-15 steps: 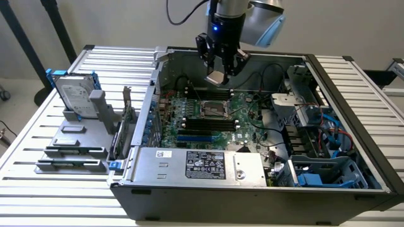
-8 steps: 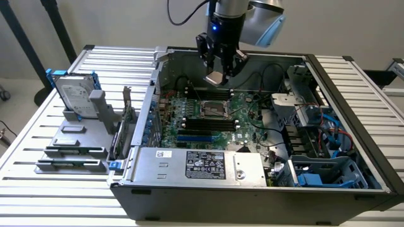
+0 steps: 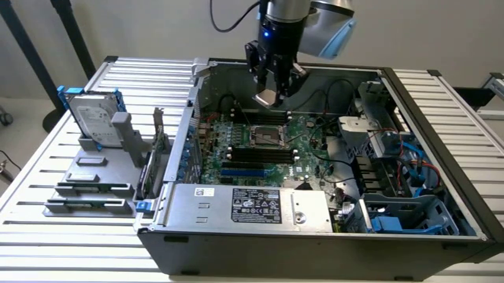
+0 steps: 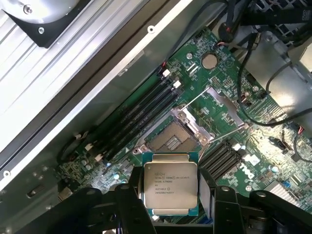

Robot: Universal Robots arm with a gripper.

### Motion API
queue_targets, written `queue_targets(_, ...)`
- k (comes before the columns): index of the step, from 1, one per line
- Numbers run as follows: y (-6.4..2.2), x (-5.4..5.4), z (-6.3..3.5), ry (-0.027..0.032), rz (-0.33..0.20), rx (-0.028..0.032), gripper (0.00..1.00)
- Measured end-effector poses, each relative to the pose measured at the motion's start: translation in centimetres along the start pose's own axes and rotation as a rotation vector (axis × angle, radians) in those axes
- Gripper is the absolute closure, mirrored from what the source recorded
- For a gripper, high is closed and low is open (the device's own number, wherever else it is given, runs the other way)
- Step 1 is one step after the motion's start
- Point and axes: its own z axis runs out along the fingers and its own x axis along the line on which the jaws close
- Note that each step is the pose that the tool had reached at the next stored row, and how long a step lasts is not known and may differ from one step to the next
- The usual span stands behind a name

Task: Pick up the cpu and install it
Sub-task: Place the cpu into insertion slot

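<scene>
One ribbed metal table (image 3: pixel 35 177), pale wall (image 3: pixel 141 29)

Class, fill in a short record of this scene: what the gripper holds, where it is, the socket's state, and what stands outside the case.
gripper: shut on the cpu
cpu: silvery top facing the wrist camera, clear of the board
place: over the open case, above the socket
socket: frame open, empty, cpu not yet seated
outside the case: hard drive upright in a stand, on the exterior view's left
</scene>
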Motion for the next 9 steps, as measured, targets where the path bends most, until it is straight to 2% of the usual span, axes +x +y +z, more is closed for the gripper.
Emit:
queue_targets(5,0.0,0.0,0.01,0.0036,0.04,0.0099,0.45)
queue_targets(9,0.0,0.0,0.04,0.0038,0.08,0.0104,0.45)
